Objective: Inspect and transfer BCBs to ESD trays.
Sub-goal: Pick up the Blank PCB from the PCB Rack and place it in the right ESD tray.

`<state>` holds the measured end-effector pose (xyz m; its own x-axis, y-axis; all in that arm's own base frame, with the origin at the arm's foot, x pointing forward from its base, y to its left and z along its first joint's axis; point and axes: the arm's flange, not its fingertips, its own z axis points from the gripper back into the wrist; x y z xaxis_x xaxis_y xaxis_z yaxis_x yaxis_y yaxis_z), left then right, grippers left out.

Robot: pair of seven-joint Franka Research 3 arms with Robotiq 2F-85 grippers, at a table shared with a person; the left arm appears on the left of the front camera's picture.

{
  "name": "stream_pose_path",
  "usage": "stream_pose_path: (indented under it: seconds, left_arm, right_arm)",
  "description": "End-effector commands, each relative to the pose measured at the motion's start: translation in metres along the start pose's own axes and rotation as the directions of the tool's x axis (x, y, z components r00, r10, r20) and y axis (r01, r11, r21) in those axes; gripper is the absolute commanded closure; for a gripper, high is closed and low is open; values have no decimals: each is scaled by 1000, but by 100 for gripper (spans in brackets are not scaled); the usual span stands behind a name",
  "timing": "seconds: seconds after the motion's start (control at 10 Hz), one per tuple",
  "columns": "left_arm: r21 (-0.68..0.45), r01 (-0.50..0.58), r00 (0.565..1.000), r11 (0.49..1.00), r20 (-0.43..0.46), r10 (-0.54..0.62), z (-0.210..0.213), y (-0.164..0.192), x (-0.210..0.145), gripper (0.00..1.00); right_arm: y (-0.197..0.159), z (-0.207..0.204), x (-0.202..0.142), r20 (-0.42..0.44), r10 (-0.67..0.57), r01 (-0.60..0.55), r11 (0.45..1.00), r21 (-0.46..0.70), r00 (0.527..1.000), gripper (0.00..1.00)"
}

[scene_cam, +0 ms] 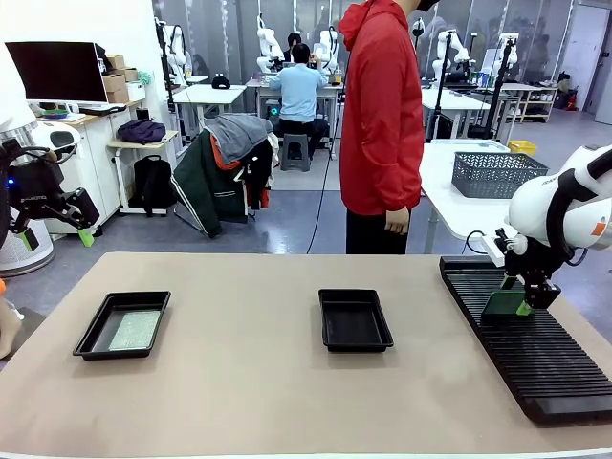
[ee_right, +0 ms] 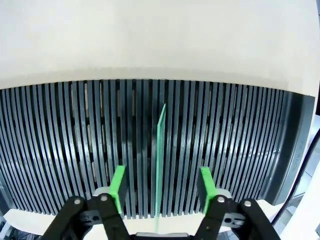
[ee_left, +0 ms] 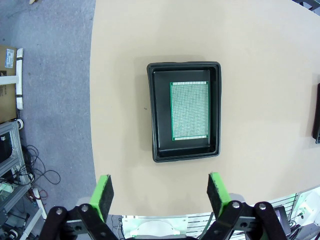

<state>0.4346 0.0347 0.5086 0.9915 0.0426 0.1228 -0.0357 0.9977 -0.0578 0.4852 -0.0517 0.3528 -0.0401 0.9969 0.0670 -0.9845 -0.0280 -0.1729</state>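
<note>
a bcb [ee_right: 160, 165] is stood on edge in the rack [ee_right: 240, 150] at the desk's [scene_cam: 239, 382] 3 o'clock, between the right hand's [ee_right: 161, 180] parted pads, not yet pinched. the left hand [ee_left: 160, 192] is held released over the 9 o'clock esd tray [ee_left: 150, 115], a second bcb [ee_left: 189, 111] laid inside. light, stiff, thin: both faces near its top edge should be pinched gently

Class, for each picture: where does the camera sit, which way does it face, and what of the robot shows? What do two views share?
Front: between the arms, facing across the table at a person in red; left pincer and right pincer show.
Left wrist: high, facing down on a black tray holding a circuit board; its open pincer.
Right wrist: facing down into the slotted rack; an upright board between its pads.
Shared: front also shows tray and rack.
</note>
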Motion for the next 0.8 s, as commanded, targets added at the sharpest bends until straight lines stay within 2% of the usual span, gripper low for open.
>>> stream_pose_path:
  seconds: [0.0,0.1,0.2,0.3,0.4,0.5,0.6,0.7]
  left_arm:
    - [0,-1,1000,1000,6,1,-2,1,0,0]
    - [0,-1,1000,1000,6,1,-2,1,0,0]
    - [0,-1,1000,1000,6,1,-2,1,0,0]
    - [0,-1,1000,1000,6,1,-2,1,0,0]
    - [0,-1,1000,1000,6,1,-2,1,0,0]
    - [0,-1,1000,1000,6,1,-2,1,0,0]
    - [0,-1,1000,1000,6,1,-2,1,0,0]
    - [0,-1,1000,1000,6,1,-2,1,0,0]
  right_arm:
    - [1,0,-7,3,14,-14,1000,2,1000,47]
    - [1,1,-8,5,16,-16,1000,6,1000,35]
    - [2,2,-9,4,17,-17,1000,9,1000,63]
    - [2,2,-10,0,13,-13,1000,8,1000,51]
    - [1,3,-11,1,12,-12,1000,10,1000,79]
    - [1,3,-12,6,13,-13,1000,10,1000,66]
    - [0,3,-13,9,15,-15,1000,11,1000,95]
    - [0,3,-13,5,13,-13,1000,19,1000,82]
